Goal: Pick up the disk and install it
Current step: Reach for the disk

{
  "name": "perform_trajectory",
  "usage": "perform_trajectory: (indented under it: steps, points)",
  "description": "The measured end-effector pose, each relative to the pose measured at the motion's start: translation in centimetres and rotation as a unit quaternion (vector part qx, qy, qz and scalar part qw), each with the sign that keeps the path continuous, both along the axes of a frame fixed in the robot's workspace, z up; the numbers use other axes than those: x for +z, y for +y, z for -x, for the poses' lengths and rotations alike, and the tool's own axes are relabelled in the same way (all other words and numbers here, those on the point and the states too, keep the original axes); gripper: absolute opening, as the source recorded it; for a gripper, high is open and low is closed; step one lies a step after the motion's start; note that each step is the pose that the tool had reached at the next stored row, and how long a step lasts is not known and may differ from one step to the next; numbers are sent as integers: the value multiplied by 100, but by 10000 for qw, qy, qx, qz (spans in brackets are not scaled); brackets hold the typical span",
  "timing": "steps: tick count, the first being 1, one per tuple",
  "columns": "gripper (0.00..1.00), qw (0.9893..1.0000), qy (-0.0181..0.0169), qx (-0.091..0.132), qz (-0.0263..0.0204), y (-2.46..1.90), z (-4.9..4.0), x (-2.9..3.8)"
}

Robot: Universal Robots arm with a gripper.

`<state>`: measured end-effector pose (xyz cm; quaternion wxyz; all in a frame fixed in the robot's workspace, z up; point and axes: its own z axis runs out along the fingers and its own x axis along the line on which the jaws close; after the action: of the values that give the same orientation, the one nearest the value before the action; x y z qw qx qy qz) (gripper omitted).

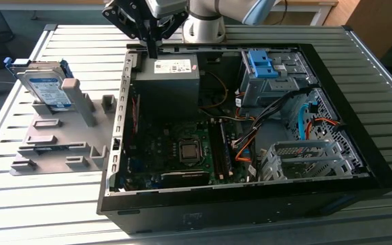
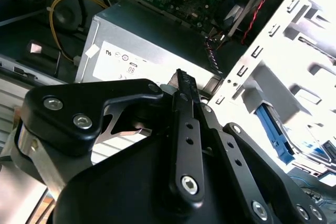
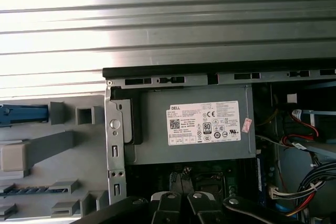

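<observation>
While the disk stood propped upright in a grey rack just outside the open case, on the exterior view's left of it, the pincer hung over the case's rear edge, just above the power supply inside. Its fingers were pressed together, holding nothing. Rack and case sat on a slatted metal surface.

Likely lab: slatted metal bench, open computer case.
</observation>
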<state>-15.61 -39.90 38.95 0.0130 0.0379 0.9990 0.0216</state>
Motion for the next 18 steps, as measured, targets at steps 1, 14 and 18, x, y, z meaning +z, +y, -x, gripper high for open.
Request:
perform_trajectory:
  steps: [1,14,18]
  points:
    - [11,10000,-1,0,-1,0,7,-1]
    - [11,10000,-1,0,-1,0,89,-11]
    - [11,10000,0,0,-1,0,105,-13]
